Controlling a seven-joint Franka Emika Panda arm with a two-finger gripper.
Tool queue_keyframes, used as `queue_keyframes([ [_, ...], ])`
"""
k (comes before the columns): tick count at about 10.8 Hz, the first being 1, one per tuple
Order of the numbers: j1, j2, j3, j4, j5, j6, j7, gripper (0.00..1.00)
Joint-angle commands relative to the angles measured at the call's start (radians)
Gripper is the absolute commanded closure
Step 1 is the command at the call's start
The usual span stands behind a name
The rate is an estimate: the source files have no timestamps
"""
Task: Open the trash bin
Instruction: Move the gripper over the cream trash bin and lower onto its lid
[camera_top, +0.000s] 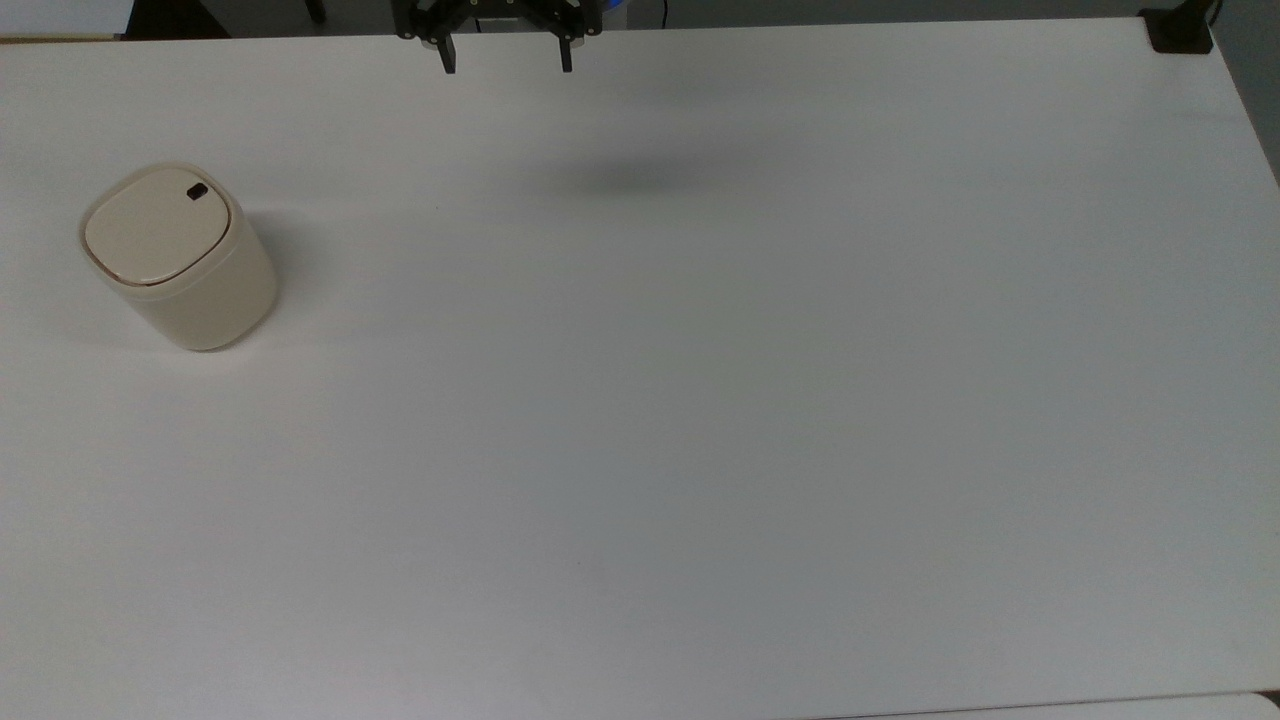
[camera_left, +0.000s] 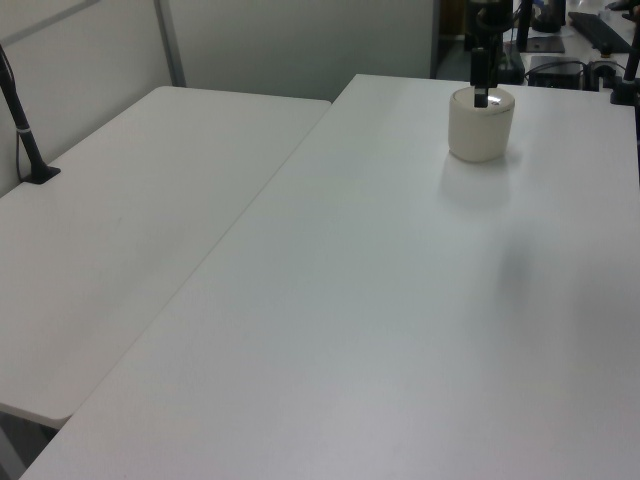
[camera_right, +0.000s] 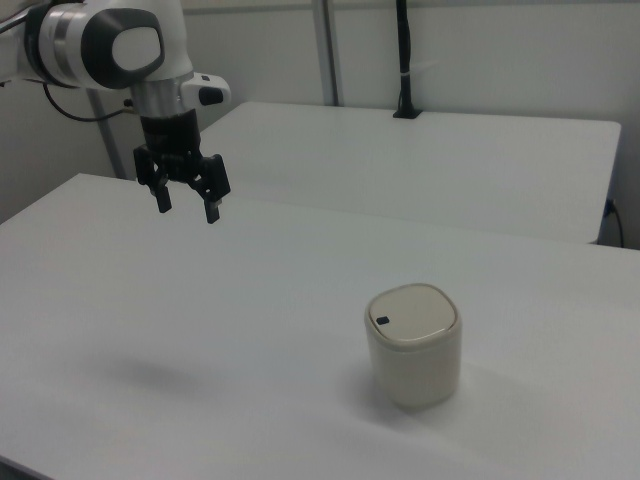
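The trash bin (camera_top: 190, 290) is a small cream-beige tub standing upright on the white table (camera_top: 700, 400), near the top view's left edge. Its flat lid (camera_top: 152, 227) lies shut, with a small dark latch (camera_top: 197, 191) at one corner. The bin (camera_right: 417, 360) sits toward the lower right of the right view, and the bin (camera_left: 481, 130) is far back in the left view. My gripper (camera_top: 507, 62) hangs open and empty at the top view's upper edge, well apart from the bin. In the right view the gripper (camera_right: 187, 209) hovers high above the table, at the upper left.
A second white table (camera_right: 430, 160) adjoins the work table. A black post (camera_right: 404, 60) is clamped to it. Another black clamp (camera_top: 1180, 30) sits at the top view's upper right corner. The gripper's shadow (camera_top: 620, 180) falls on bare table.
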Motion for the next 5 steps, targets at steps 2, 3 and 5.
queue_keyframes([
  [2, -0.001, -0.013, -0.030, 0.033, -0.023, -0.002, -0.025, 0.00],
  [3, -0.003, -0.013, -0.030, 0.033, -0.023, -0.004, -0.026, 0.00],
  [5, -0.001, -0.009, -0.030, 0.033, -0.023, -0.004, -0.028, 0.07],
])
